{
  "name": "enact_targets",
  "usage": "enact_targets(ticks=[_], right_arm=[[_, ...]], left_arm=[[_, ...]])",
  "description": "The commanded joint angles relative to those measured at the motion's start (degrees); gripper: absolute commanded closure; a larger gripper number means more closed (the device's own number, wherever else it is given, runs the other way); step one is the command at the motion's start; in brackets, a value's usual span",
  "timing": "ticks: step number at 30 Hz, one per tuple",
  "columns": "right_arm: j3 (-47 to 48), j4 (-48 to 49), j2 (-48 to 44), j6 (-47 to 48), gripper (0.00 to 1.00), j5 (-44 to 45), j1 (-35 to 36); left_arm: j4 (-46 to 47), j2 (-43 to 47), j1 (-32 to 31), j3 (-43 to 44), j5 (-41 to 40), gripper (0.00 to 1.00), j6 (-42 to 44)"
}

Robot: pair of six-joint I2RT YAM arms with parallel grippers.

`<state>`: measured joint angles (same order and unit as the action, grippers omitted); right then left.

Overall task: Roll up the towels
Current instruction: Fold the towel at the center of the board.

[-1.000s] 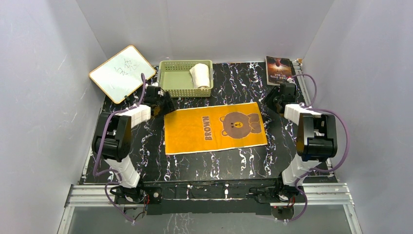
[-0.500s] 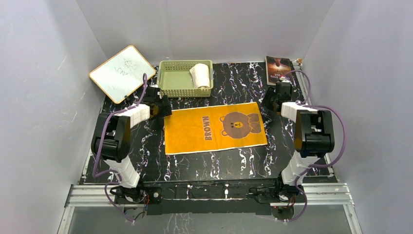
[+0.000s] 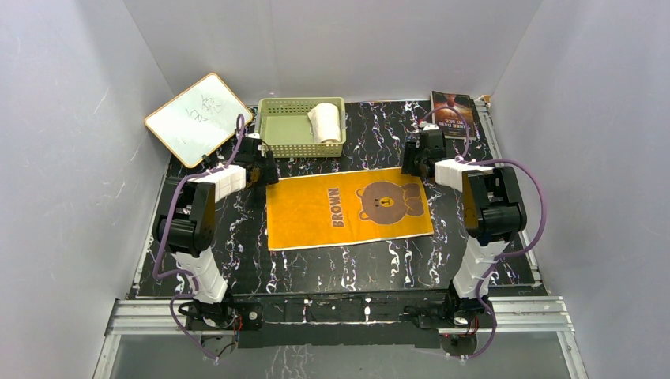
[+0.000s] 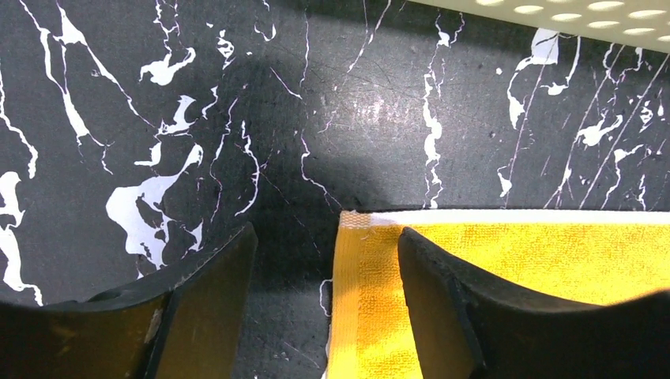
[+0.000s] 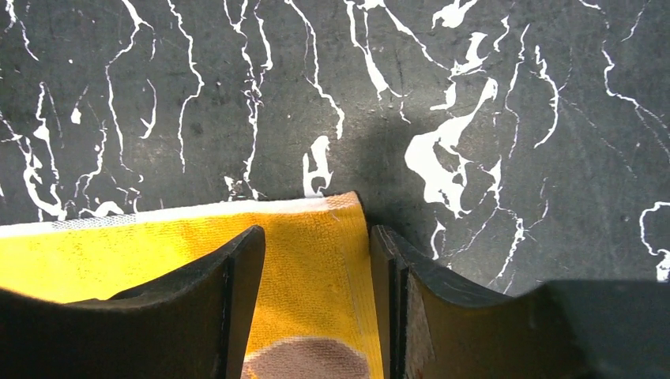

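at far towel (image 3: 308,213) corners, grippers (image 4: 325,241) (image 5: 316,235) gape, perhaps touching.

The desk (image 3: 316,268) is black with white marble veins. A towel (image 3: 316,209) lies spread flat at its middle, orange side up, showing a brown bear and the word BROWN. A green basket (image 3: 304,148) stands at the far edge, left of centre. A book (image 3: 452,112) lies in the far right corner. A whiteboard (image 3: 197,118) sits tilted at the far left corner, partly past the edge.
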<state>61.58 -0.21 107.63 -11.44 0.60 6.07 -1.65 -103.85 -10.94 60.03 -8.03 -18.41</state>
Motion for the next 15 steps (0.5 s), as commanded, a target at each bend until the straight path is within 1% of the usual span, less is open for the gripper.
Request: enact_targets(ticks=[1, 3, 5, 6, 8, 12, 15], right_arm=[[2.0, -0.5, 0.75, 2.72, 0.5, 2.52, -0.16], [2.05, -0.87, 1.08, 3.12, 0.51, 3.19, 0.12], [2.05, -1.25, 1.4, 3.61, 0.51, 4.4, 0.44], [2.05, -1.52, 1.64, 3.88, 0.51, 5.31, 0.67], [2.12, -1.96, 1.84, 4.37, 0.51, 7.15, 1.14], [3.1, -3.19, 2.82, 5.0, 0.51, 10.32, 2.11], [3.71, -3.21, 2.61, 4.82, 0.48, 10.5, 2.6]], left_arm=[[-1.0, -2.5, 0.35, -1.5, -1.12, 0.38, 1.15], [-0.99, -3.19, 0.31, -1.82, -1.08, 0.46, 1.4], [-1.04, -3.72, 0.31, -2.02, -0.95, 0.62, 1.86], [-1.21, -4.1, 0.33, -2.02, -0.93, 0.68, 2.07], [-1.48, -4.77, 0.24, -1.94, -1.1, 0.71, 2.47], [-1.09, -5.71, -0.03, -1.61, -0.51, 0.73, 2.72], [-1.03, -5.89, -0.24, -1.33, -0.31, 0.76, 3.02]])
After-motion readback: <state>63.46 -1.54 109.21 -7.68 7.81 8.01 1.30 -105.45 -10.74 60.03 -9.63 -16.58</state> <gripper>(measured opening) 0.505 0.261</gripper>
